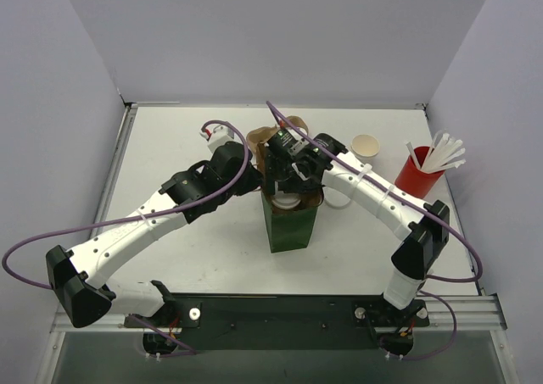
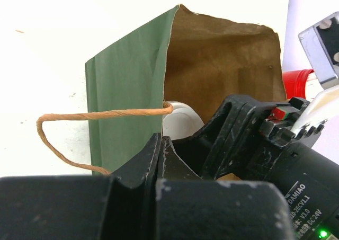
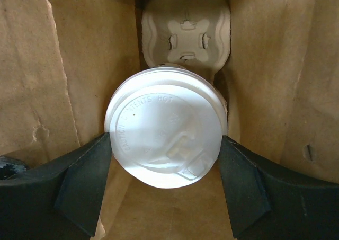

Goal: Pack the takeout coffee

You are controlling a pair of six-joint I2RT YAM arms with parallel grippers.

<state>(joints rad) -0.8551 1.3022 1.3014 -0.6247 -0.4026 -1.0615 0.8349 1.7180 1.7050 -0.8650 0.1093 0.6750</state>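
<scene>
Right pincer around "CONTENTS HOT" lid

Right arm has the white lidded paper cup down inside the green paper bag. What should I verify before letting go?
1. Right gripper shut on the white lidded paper cup, fingers against both sides: ok.
2. White plastic lid sitting flat on the cup: ok.
3. Green paper bag upright, mouth open: ok.
4. Beige moulded pulp carrier in the bag, far slot free: ok.
5. Cup bottom seated in a carrier slot: cannot tell, the lid hides it.
6. Left gripper shut beside the bag rim; pinching the rim: cannot tell.
</scene>
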